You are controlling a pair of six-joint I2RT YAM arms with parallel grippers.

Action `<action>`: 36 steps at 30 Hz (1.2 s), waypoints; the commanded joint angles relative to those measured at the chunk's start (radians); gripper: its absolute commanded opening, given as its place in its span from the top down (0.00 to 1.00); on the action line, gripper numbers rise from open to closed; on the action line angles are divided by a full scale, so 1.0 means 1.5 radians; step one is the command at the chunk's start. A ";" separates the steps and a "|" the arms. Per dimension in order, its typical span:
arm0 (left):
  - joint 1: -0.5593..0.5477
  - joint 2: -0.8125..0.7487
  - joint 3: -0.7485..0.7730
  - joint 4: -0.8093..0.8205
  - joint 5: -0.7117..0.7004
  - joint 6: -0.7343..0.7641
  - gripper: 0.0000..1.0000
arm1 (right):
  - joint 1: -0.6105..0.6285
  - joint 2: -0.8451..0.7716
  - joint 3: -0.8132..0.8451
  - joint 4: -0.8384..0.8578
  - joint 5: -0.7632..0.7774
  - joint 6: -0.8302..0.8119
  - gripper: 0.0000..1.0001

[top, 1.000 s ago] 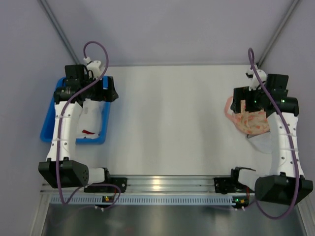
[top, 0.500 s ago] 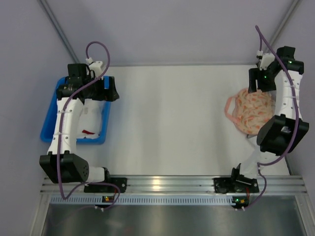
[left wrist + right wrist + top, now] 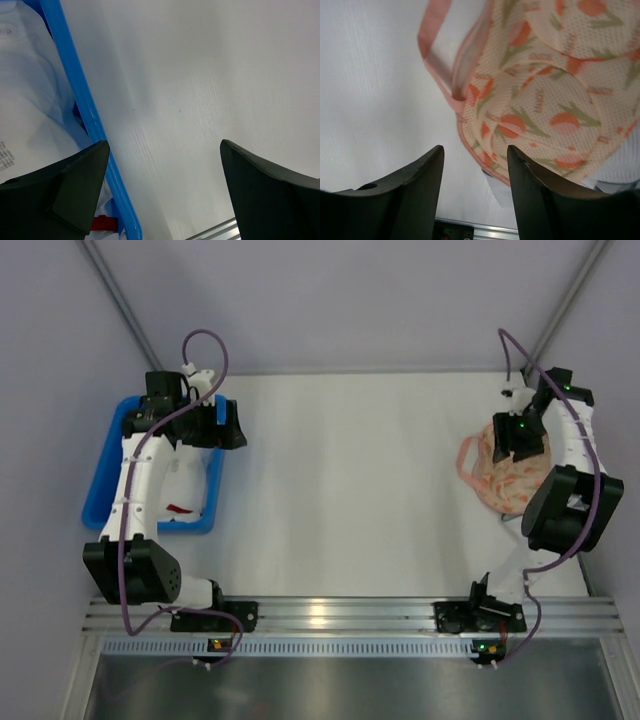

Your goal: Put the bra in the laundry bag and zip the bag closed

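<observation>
Clearly the laundry bag (image 3: 500, 485) is the place to begin: it lies on the table (image 3: 340, 490), lobes folded one on the other. Its long axis runs roughly crosswise, slightly slanted. The loose pink zip rim points away from the bag's bulk, toward the table's middle.

Directly above the bag hangs the right gripper (image 3: 475, 152). Its claw stands about half wide and grips nothing; the printed mesh lies beyond the fingertips.

To open the bag well, we judge, we should drop onto that pink rim at the bag's inner edge. There we pinch one layer only, then peel the upper lobe back, not drag the whole pouch.

Well apart from the bag, across the table on its left, a blue tray (image 3: 100, 480) holds a pale white garment (image 3: 35, 100). We take this for the bra, though its lie is unclear.

Over the tray edge facing the bag, the left gripper (image 3: 164, 150) gapes fully wide, empty.
</observation>
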 commanded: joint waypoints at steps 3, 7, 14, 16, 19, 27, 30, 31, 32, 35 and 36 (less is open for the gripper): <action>-0.002 -0.008 -0.008 -0.004 0.025 -0.013 0.02 | 0.115 0.020 0.007 0.082 -0.002 0.050 0.48; -0.002 -0.009 -0.005 -0.005 0.013 -0.010 0.02 | 0.155 0.080 0.025 0.098 0.005 0.073 0.51; -0.003 -0.006 -0.004 -0.005 0.007 -0.016 0.02 | 0.203 0.158 0.048 0.111 0.041 0.089 0.52; -0.002 -0.006 -0.005 -0.004 0.007 -0.015 0.02 | 0.208 0.179 0.053 0.116 0.058 0.090 0.52; -0.003 -0.006 -0.007 -0.004 0.004 -0.014 0.02 | 0.209 0.206 0.054 0.119 0.068 0.088 0.52; -0.002 -0.004 -0.002 -0.004 -0.008 -0.011 0.02 | 0.216 0.273 0.049 0.120 0.029 0.076 0.64; -0.002 -0.008 -0.004 -0.005 -0.018 -0.007 0.02 | 0.247 0.283 0.046 0.120 -0.010 0.066 0.78; -0.002 -0.010 -0.005 -0.005 -0.024 -0.006 0.02 | 0.254 0.281 0.042 0.122 -0.018 0.058 0.81; -0.002 -0.010 -0.007 -0.005 -0.026 -0.003 0.02 | 0.264 0.278 0.034 0.124 -0.022 0.054 0.85; -0.002 -0.014 -0.010 -0.005 -0.034 -0.001 0.02 | 0.321 0.258 0.021 0.126 -0.045 0.032 0.93; -0.002 -0.017 -0.011 -0.004 -0.035 -0.001 0.02 | 0.337 0.254 0.022 0.125 -0.056 0.027 0.95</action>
